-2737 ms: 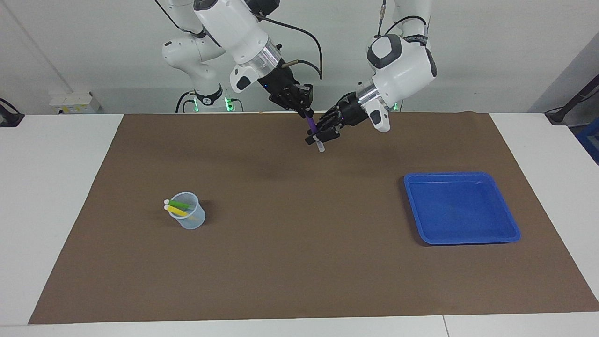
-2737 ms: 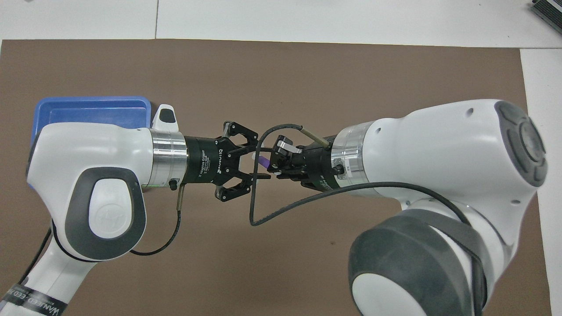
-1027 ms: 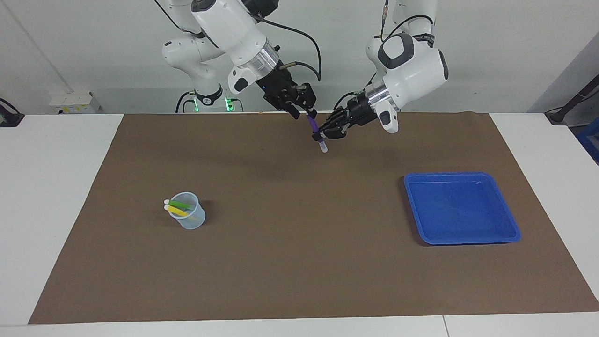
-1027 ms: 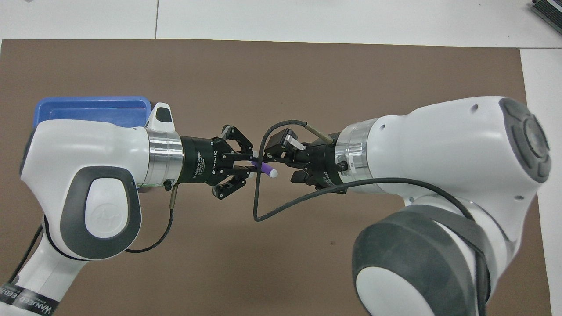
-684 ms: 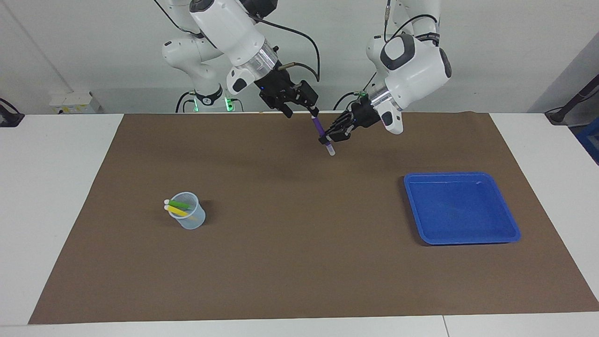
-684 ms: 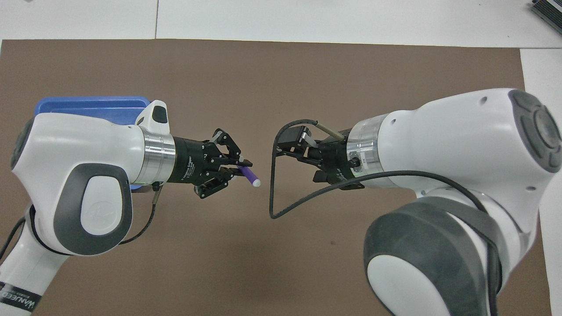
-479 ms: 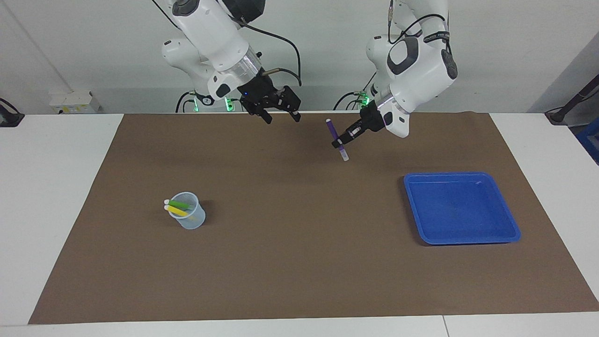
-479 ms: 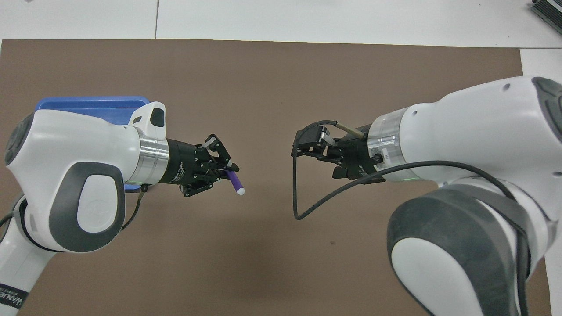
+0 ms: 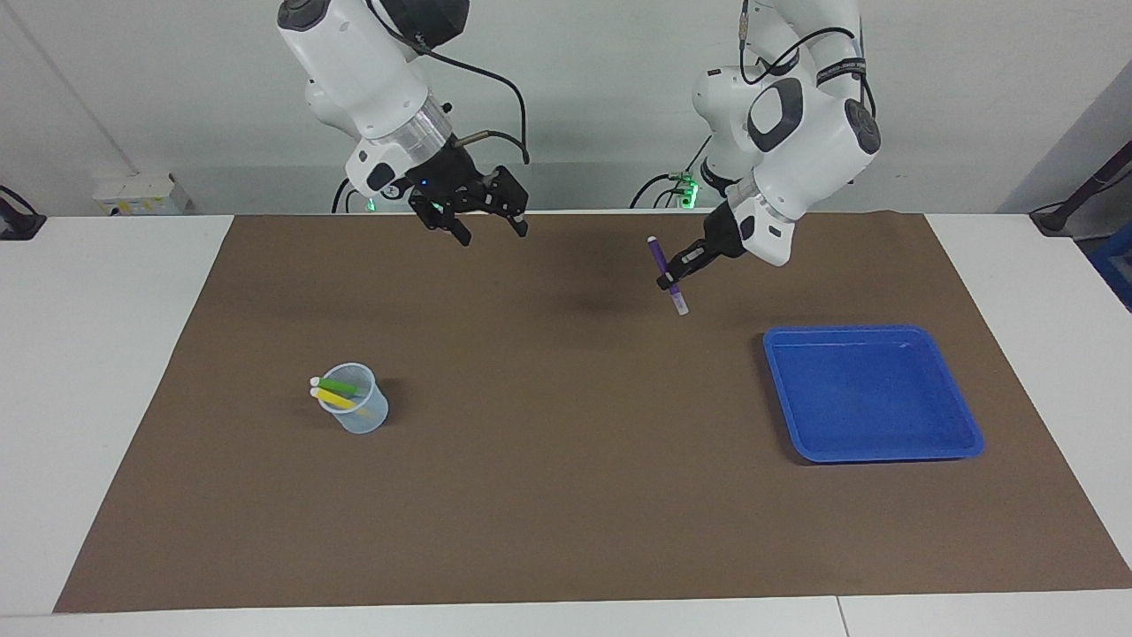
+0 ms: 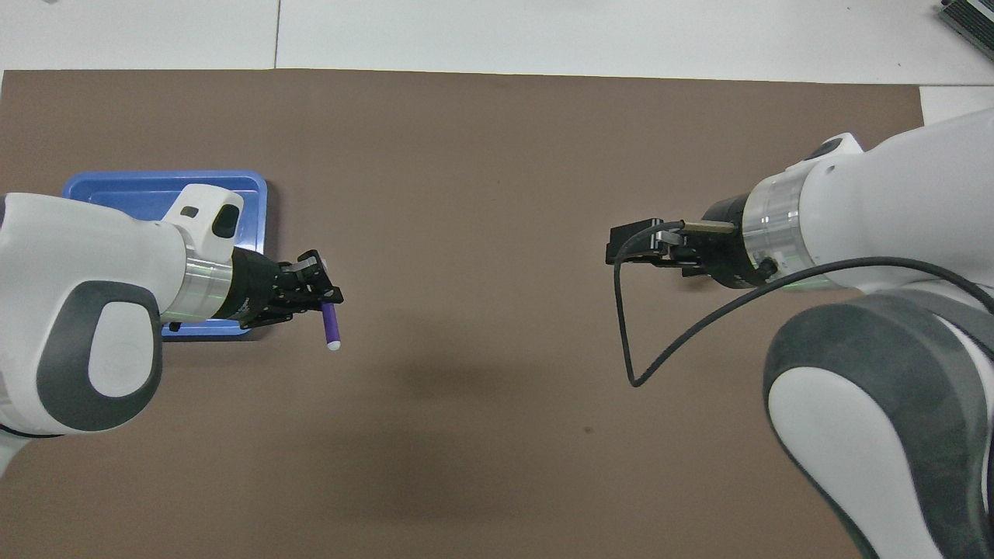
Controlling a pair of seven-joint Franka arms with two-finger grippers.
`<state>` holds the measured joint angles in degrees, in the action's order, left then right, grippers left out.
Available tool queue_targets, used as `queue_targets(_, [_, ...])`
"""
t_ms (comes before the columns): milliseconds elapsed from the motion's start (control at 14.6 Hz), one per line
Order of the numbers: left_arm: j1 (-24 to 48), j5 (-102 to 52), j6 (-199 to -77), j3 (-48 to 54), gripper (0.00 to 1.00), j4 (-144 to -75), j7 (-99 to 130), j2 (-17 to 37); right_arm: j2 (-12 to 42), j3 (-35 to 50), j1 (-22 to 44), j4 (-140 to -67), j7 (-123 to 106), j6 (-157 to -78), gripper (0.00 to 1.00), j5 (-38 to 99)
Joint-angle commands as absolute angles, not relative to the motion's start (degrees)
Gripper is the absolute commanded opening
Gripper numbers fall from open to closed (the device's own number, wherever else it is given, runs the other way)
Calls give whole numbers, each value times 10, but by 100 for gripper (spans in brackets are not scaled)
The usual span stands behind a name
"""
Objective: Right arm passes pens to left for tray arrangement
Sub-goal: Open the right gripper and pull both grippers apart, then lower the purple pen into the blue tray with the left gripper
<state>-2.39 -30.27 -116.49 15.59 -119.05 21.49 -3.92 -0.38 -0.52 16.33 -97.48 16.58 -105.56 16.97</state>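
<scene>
My left gripper (image 9: 672, 272) (image 10: 324, 296) is shut on the purple pen (image 9: 657, 255) (image 10: 331, 326). It holds the pen steeply tilted, whitish tip down, in the air over the brown mat just beside the blue tray (image 9: 871, 330) (image 10: 116, 185). The tray has nothing in it. My right gripper (image 9: 491, 230) (image 10: 621, 252) hangs open with nothing in it, high over the mat, toward its own end. The green pen (image 9: 341, 387) and the yellow pen (image 9: 334, 399) lean in the translucent cup (image 9: 363, 418).
The brown mat (image 9: 566, 495) covers most of the white table. The cup stands toward the right arm's end and the tray toward the left arm's end. A black cable (image 10: 633, 341) loops down from the right wrist.
The right gripper opened, let go of the purple pen and pulled back toward its own end. The left gripper, shut on the pen, carried it toward the tray.
</scene>
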Motion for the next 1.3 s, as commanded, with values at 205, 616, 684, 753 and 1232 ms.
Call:
queue_targets(205, [-76, -169, -1215, 160, 0, -1207, 45, -31, 3, 0, 63, -997, -94, -1091, 96, 113])
queue_targets(616, [-117, -84, -1298, 159, 0, -1203, -50, 4, 16, 1, 18, -1051, -126, -1177, 92, 112])
queue_targets(684, [-126, -75, -1309, 159, 0, -1201, -50, 14, 22, 1, 11, -1051, -136, -1177, 92, 112])
queue_targets(753, [-129, -75, -1310, 159, 0, -1199, -50, 19, 27, 1, 7, -1053, -161, -1177, 92, 112])
queue_targets(1232, [-193, -67, -1335, 159, 0, -1169, -100, 87, 46, 0, -21, -1090, -266, -1195, 84, 112])
